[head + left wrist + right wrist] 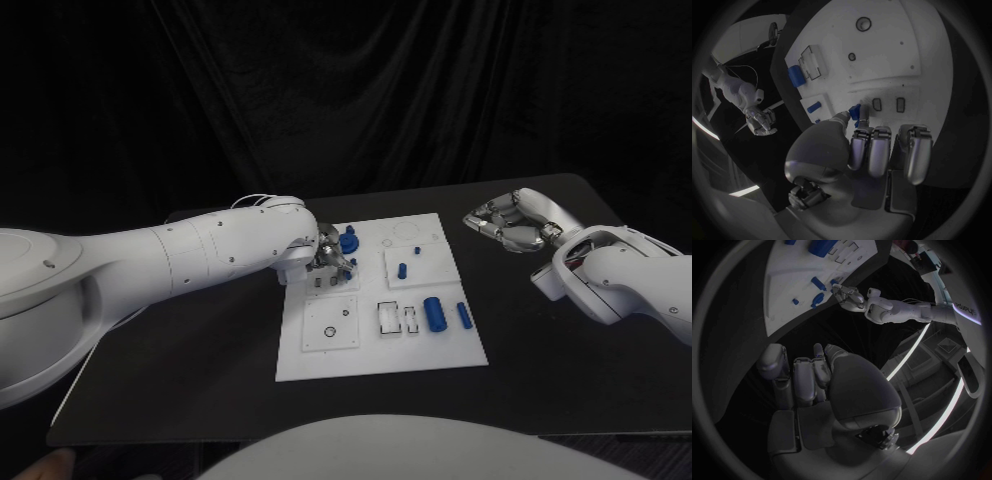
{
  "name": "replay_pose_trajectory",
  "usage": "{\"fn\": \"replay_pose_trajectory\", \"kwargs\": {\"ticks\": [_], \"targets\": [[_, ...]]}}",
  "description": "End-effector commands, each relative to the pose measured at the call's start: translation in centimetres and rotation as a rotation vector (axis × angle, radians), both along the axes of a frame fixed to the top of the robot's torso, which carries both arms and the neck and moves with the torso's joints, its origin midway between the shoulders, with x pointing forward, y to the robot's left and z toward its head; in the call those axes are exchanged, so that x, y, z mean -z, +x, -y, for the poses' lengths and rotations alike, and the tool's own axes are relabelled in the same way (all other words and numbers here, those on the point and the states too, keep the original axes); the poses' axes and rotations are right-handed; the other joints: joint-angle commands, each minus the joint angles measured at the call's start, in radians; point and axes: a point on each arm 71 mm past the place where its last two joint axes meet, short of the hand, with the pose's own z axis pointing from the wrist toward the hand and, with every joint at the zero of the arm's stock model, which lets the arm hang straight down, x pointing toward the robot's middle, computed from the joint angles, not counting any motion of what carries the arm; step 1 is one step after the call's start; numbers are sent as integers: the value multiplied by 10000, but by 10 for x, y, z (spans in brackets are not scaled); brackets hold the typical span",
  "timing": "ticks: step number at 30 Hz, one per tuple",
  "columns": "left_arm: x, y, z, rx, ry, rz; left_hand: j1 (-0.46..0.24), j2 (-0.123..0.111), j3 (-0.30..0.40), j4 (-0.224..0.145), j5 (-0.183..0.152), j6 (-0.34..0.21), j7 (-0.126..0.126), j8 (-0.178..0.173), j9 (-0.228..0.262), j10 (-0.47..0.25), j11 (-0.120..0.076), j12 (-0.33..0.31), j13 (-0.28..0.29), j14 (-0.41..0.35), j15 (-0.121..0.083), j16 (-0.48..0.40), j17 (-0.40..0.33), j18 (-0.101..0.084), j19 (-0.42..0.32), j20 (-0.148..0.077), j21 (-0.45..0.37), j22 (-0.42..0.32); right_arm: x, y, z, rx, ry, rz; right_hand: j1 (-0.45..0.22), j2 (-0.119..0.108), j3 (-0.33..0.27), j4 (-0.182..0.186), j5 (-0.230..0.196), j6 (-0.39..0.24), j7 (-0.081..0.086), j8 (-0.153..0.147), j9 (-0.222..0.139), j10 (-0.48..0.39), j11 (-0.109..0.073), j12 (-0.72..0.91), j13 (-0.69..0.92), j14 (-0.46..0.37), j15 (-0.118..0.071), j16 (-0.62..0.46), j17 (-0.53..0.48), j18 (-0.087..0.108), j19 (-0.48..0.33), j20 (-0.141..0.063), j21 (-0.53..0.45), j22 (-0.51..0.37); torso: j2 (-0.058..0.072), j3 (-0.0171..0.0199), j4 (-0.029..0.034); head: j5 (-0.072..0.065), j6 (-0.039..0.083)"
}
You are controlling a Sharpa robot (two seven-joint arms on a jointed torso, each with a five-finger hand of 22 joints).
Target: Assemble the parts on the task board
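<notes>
The white task board (pixel 433 352) lies in the middle of the black table. My left hand (pixel 329 256) hovers over its far left part and pinches a small blue part (pixel 854 111) between the thumb and a finger, just above two dark slots (pixel 887 104). A larger blue round part (pixel 349 240) stands beside that hand. A blue cylinder (pixel 433 314) and a slim blue piece (pixel 464 315) lie on the board's right side. My right hand (pixel 512 222) hangs above bare table right of the board, fingers curled in, holding nothing.
Two small blue pieces (pixel 404 269) sit on a raised square plate on the board's far right. A square plate with a round hole (pixel 330 329) and rectangular outlined slots (pixel 389 317) lie nearer me. The table's edge runs close behind the right hand.
</notes>
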Motion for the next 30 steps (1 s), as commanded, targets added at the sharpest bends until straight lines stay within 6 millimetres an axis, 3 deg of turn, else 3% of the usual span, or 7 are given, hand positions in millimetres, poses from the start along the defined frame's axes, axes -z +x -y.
{"fn": "replay_pose_trajectory", "kwargs": {"ticks": [1,9,11,13,18,24,30], "targets": [[2,-2,2,182,-130,-111,87,-37,148,-38,135,94,-16,-60,25,1037,-65,35,2632,1056,-55,65,2634,201,256,-101,-62,1786,3,-1,1,80,-69,-251,113,0,99,-14,104,63,-12,-11,-14,-28,-32,-65,-18,16,-39,-67,-26,113,-12,-32,-62,1237,6,0,1,0,3],[3,-2,0,128,-121,-111,67,-239,819,-239,628,186,-36,-203,107,1037,-87,35,2632,1056,-77,65,2634,207,244,-124,-88,1776,3,-1,2,105,-91,-311,200,-30,184,-46,258,59,-6,-14,-22,-84,-29,-101,-80,-12,-37,-107,-72,124,-42,-32,-135,1220,4,-1,0,-12,3],[3,-2,-1,105,-110,-113,8,-383,1177,-337,964,233,-39,-254,159,1037,-94,35,2632,1056,-86,65,2634,208,242,-133,-97,1776,3,-1,2,110,-99,-330,223,-37,212,-54,306,55,-3,-16,-24,-112,-26,-119,-110,-32,-35,-135,-103,133,-63,-31,-182,1208,5,-1,0,-21,3],[3,-2,-3,85,-103,-112,-9,-412,1249,-356,1025,242,-39,-262,171,1037,-95,35,2632,1056,-87,65,2634,207,244,-134,-97,1779,3,-1,2,112,-106,-347,223,-37,212,-54,306,55,-3,-16,-24,-112,-26,-119,-110,-32,-35,-135,-103,133,-63,-31,-182,1208,4,0,0,-22,3],[3,-2,-6,17,-79,-102,-165,-668,1973,-556,1680,375,-58,-294,305,1037,-118,35,2632,1056,-105,65,2634,209,245,-155,-109,1784,4,-1,3,124,-125,-394,253,-47,247,-66,364,45,4,-22,-28,-176,-22,-159,-179,-72,-33,-189,-163,149,-106,-30,-273,1184,0,1,-1,-16,3],[3,-3,-10,-112,-74,-34,-470,-970,2847,-763,2089,558,-85,-326,478,1037,-145,35,2632,1056,-133,65,2634,207,254,-179,-118,1801,4,-1,3,141,-141,-431,259,-49,257,-65,380,38,7,-25,-31,-206,-19,-177,-210,-91,-32,-215,-191,157,-126,-29,-317,1172,2,2,1,5,3],[1,-10,-20,-377,-167,178,-593,-1086,3142,-848,2274,627,-96,-340,548,1037,-157,35,2632,1056,-144,65,2634,207,257,-189,-122,1805,4,-1,5,181,-166,-475,260,-52,266,-61,391,28,13,-31,-34,-234,-15,-195,-239,-108,-29,-237,-216,161,-139,-28,-343,1166,4,1,1,-24,3]]}}
